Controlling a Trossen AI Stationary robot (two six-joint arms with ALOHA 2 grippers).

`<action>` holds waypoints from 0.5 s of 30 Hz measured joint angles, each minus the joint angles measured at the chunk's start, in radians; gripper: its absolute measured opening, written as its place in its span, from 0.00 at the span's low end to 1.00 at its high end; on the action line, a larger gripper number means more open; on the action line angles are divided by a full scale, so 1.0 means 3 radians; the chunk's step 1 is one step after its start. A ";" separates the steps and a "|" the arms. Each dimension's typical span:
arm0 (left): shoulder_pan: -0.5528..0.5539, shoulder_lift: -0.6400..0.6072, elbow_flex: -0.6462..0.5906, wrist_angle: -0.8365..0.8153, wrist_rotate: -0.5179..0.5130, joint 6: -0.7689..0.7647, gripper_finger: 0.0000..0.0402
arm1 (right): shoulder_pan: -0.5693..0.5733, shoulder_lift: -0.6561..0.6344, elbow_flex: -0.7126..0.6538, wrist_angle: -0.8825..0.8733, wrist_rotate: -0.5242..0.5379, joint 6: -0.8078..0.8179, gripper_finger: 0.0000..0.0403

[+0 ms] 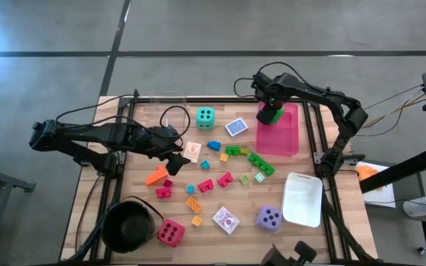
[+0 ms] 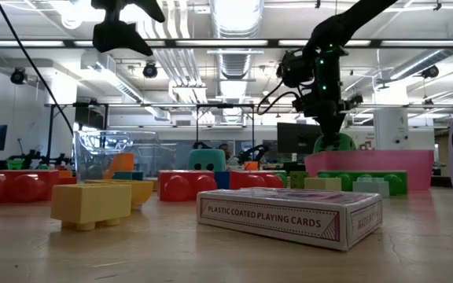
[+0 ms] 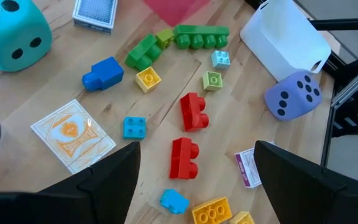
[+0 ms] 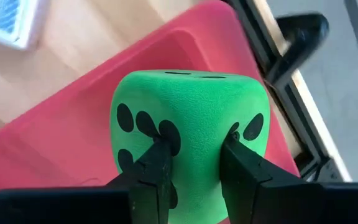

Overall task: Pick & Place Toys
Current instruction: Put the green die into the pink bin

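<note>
My right gripper [image 4: 194, 146] is shut on the green die [image 4: 191, 118] over the far end of the pink tray [image 1: 281, 137]. In the low view the green die [image 2: 333, 143] shows just above the pink tray's rim [image 2: 368, 157]. My left gripper [image 3: 196, 148] hangs open above the table's left-centre, over red blocks [image 3: 191, 112], touching nothing. The teal die [image 1: 205, 117], purple die [image 1: 269, 217] and pink-red die [image 1: 171, 233] rest on the table, with small coloured blocks [image 1: 257, 161] and cards [image 1: 236, 127] scattered between them. My right gripper pinches the green die between its two fingers [image 4: 160, 162] on two opposite dotted faces [image 4: 166, 134], and the soft foam dents in at the fingertips. The fingers come steeply from above. The tray wall hides the die's underside, so I cannot tell whether it rests on the tray floor.
A round black pot [image 1: 130, 225] stands at the near left and a white tray [image 1: 303, 198] at the near right. A clear container [image 2: 116, 153] stands at the far left. A boxed card deck [image 2: 289, 216] lies close to the low camera.
</note>
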 joint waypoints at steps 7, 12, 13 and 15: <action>0.0000 0.0000 0.0000 -0.0005 0.0000 0.0013 0.79 | 0.0170 0.0005 -0.0030 0.0148 0.0129 -0.0689 0.22; 0.0000 0.0000 0.0000 -0.0005 0.0000 0.0013 0.79 | 0.0176 0.0004 -0.0134 0.0248 0.0241 -0.0866 0.22; 0.0000 0.0000 0.0000 -0.0005 0.0000 0.0013 0.79 | 0.0176 0.0003 -0.0172 0.0279 0.0244 -0.0893 0.22; 0.0000 0.0000 0.0000 -0.0005 0.0000 0.0013 0.79 | 0.0184 0.0002 -0.0256 0.0337 0.0253 -0.0949 0.22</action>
